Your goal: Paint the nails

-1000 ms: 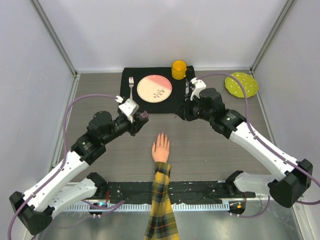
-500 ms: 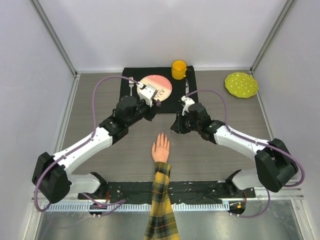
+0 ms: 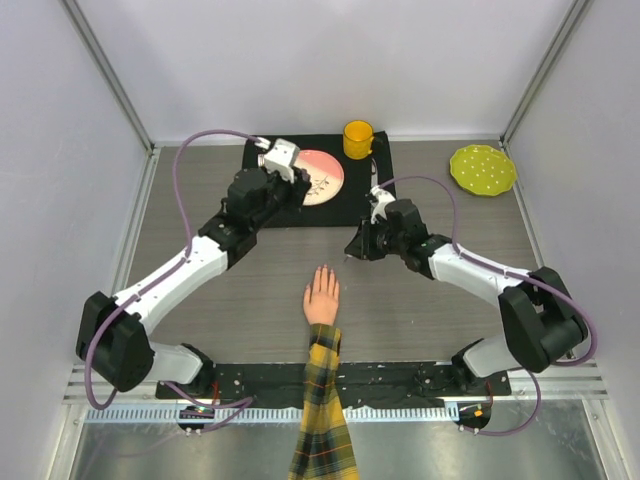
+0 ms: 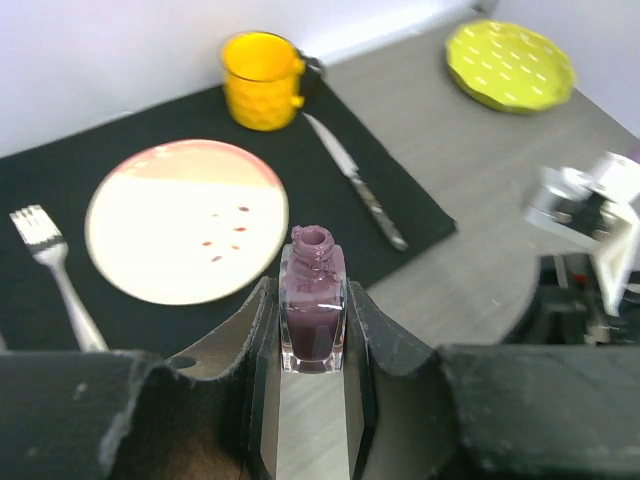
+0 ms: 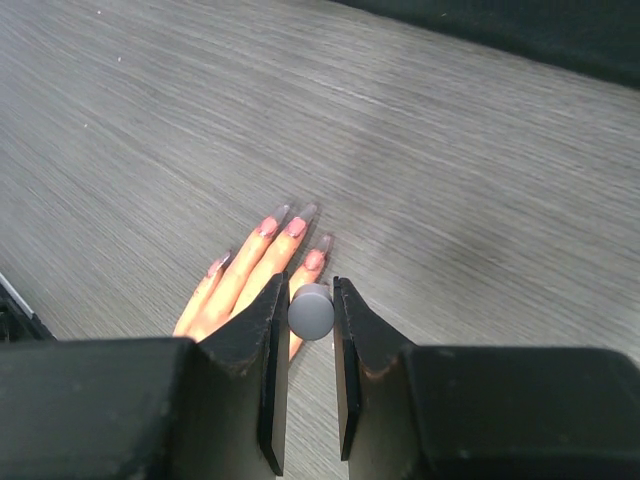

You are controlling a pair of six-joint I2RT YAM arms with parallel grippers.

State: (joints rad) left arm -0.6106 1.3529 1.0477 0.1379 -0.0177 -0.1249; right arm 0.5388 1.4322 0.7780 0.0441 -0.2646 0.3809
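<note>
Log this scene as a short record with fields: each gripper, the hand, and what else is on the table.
left gripper: shut on open purple bottle
right gripper: shut on round grey cap, near the fingertips of the hand
nails: look pink
mat: plate, fork, knife, cup
off the mat: green plate

Both arms extended, left end effector point(image 4: 312, 294) clamped on bottle point(image 4: 312, 325), right end effector point(image 5: 310, 290) pinching round cap point(image 5: 311, 312).
</note>
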